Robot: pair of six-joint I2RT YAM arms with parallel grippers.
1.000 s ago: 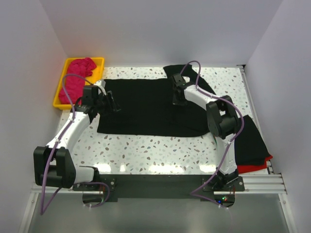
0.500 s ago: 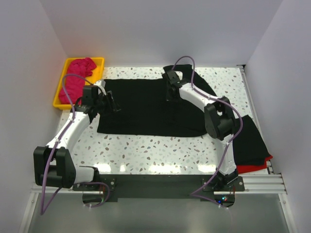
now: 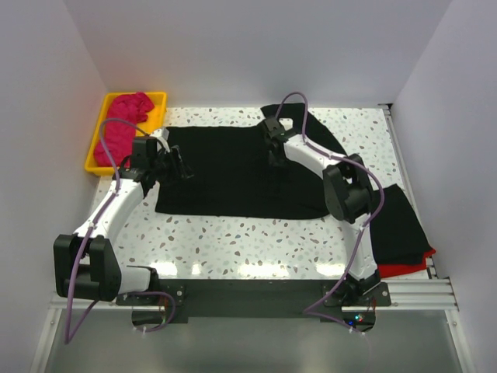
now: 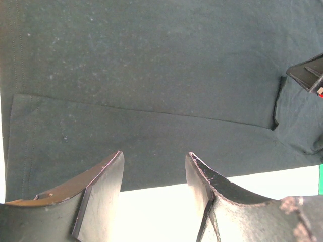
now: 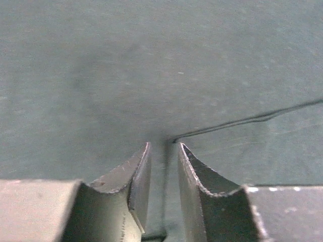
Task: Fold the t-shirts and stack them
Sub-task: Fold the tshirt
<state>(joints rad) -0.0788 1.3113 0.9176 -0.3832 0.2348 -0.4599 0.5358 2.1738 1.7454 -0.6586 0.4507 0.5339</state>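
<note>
On the table point(image 3: 256, 237), large black cloth t-shirt point(image 3: 225, 179) lay spread, left gripper point(image 4: 154, 174) jaws wide apart, right gripper point(image 5: 164, 161) jaws narrowly parted above it.

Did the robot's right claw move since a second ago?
Yes. The right gripper rose a little over the big black t-shirt and began to open.
</note>
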